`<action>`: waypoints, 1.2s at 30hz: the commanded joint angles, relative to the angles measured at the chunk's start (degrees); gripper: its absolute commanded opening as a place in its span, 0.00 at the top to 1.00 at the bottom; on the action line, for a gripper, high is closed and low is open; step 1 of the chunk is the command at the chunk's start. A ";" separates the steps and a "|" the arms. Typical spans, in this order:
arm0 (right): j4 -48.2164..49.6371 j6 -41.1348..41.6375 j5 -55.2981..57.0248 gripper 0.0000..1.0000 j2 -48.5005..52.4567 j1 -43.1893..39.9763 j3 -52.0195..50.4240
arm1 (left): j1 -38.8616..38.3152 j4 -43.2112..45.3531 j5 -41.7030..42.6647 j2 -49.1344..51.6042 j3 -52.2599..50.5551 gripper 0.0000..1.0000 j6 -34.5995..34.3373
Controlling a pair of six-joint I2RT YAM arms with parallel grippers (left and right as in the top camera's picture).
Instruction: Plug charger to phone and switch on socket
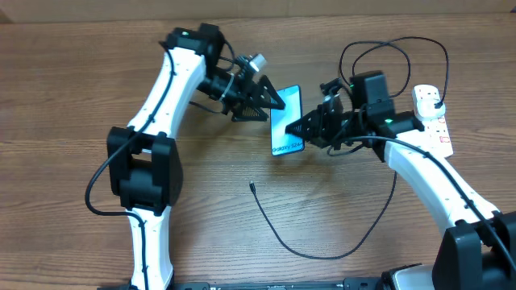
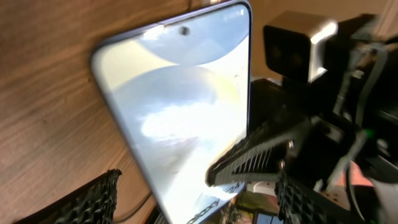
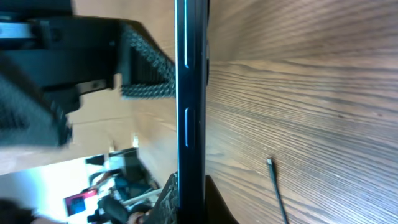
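Note:
The phone (image 1: 286, 121), its light-blue screen lit, is held tilted off the table. My right gripper (image 1: 300, 127) is shut on its right edge. In the right wrist view the phone (image 3: 189, 93) shows edge-on, pinched between the fingers (image 3: 193, 202). My left gripper (image 1: 276, 102) is open at the phone's upper left. In the left wrist view its fingers (image 2: 199, 199) stand wide apart on either side of the phone (image 2: 180, 106). The charger's connector tip (image 1: 252, 186) lies free on the table below the phone; it also shows in the right wrist view (image 3: 272, 165). The socket (image 1: 433, 121) lies at the far right.
The black cable (image 1: 322, 255) curves along the table's front, then loops behind my right arm toward the white plug (image 1: 433, 98) on the socket. The wooden table (image 1: 64, 97) extends to the left.

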 commanded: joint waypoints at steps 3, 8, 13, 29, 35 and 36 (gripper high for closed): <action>3.39 -1.70 -10.27 0.96 -0.61 -1.38 0.35 | 0.72 0.07 11.89 -0.09 1.11 0.16 11.06; 11.10 2.29 -13.77 0.96 -0.61 -1.36 0.35 | 0.24 1.60 21.42 -0.09 1.11 0.18 13.70; 19.21 7.74 -14.51 0.96 -0.61 -1.31 0.35 | -0.44 4.48 26.36 -0.09 1.11 0.19 13.92; 25.14 12.22 -12.11 0.96 -0.61 -1.25 0.35 | -0.15 21.81 26.36 -0.09 1.16 0.47 -1.84; 25.24 12.00 -10.03 0.96 -0.61 -1.27 0.35 | -0.90 34.21 26.38 -0.09 1.22 0.73 -16.87; 25.24 12.00 -9.66 0.96 -0.61 -1.27 0.35 | -1.01 35.39 26.38 -0.09 1.29 0.74 -18.53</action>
